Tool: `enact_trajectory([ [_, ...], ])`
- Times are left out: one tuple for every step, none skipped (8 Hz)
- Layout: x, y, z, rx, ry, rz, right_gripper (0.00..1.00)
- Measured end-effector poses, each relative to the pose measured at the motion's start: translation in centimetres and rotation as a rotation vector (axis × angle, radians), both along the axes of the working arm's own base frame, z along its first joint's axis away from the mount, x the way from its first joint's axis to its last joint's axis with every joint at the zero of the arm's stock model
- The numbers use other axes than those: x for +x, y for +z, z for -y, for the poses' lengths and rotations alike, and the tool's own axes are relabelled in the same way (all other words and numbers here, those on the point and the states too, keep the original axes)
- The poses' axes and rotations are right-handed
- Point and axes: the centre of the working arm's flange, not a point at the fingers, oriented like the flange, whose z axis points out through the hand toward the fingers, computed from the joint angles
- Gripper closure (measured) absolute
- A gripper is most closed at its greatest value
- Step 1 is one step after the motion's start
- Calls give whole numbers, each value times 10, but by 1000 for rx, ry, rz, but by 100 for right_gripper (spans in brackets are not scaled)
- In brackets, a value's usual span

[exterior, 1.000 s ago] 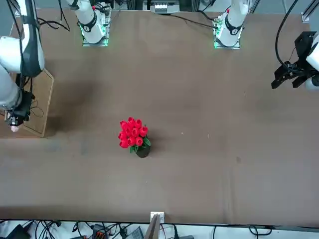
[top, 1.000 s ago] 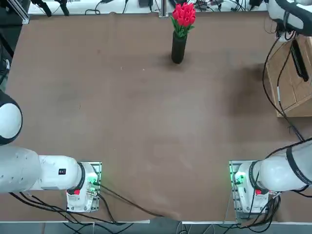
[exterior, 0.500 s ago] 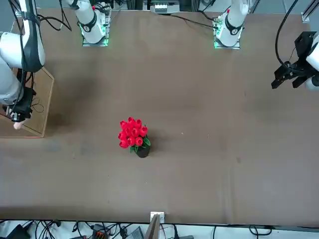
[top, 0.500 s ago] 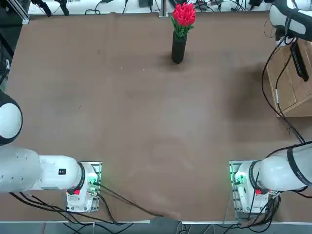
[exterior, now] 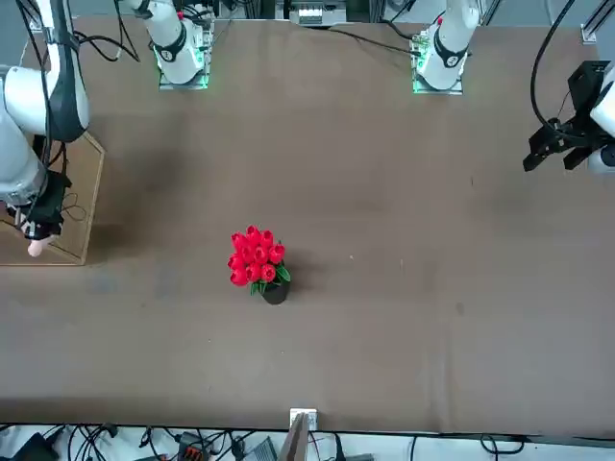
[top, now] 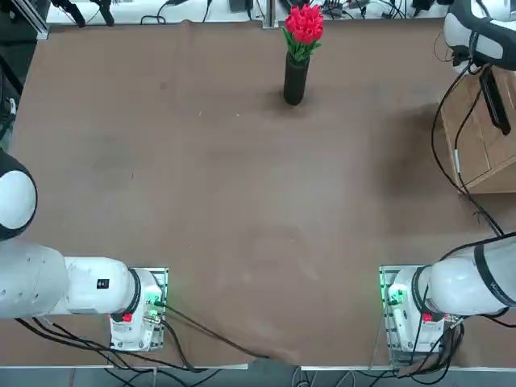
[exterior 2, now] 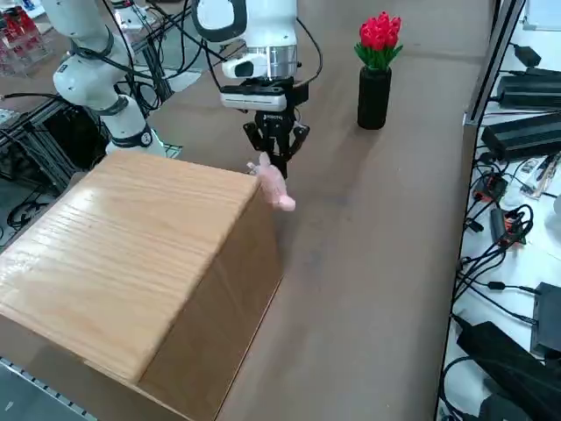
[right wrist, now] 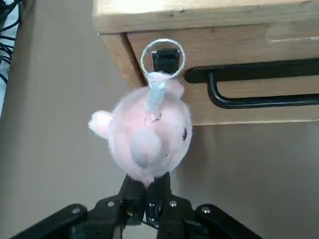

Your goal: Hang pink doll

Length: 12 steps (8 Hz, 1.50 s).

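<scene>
Fingers of the right gripper [right wrist: 147,196] were seen pressed together on the underside of the pink doll [right wrist: 147,132], a small, rounded, fuzzy plush in pale pink with a stubby ear at one side. A grey ribbon tab [right wrist: 156,95] was stitched to its top, and a thin metal ring [right wrist: 162,58] was threaded through that tab. The doll was held in the air just in front of the upper corner of a wooden box [exterior 2: 131,263] with a light, straight grain, near a black hook [right wrist: 164,59] and a black bar handle [right wrist: 249,89] on the box face. Farther along the brown table [exterior 2: 368,263], a slim black cylindrical vase [exterior 2: 373,96] with red tulips [exterior 2: 379,33] was standing upright.
</scene>
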Motion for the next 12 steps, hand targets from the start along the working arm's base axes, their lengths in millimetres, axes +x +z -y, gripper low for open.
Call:
enact_trajectory([
  [1,-3,0,0,2,-2,96],
  [1,-5,1,0,2,-2,96],
  [2,-7,1,0,3,-2,96],
  [1,-10,3,1,4,0,96],
  [1,-15,6,3,3,4,96],
  [0,-18,10,5,2,7,96],
  [-1,-19,13,5,10,3,96],
  [-1,-18,16,4,19,2,96],
  [-2,-14,19,5,22,5,96],
  [-3,-11,19,6,24,9,96],
  [-3,-9,20,8,24,12,96],
  [-3,-9,20,16,19,14,96],
])
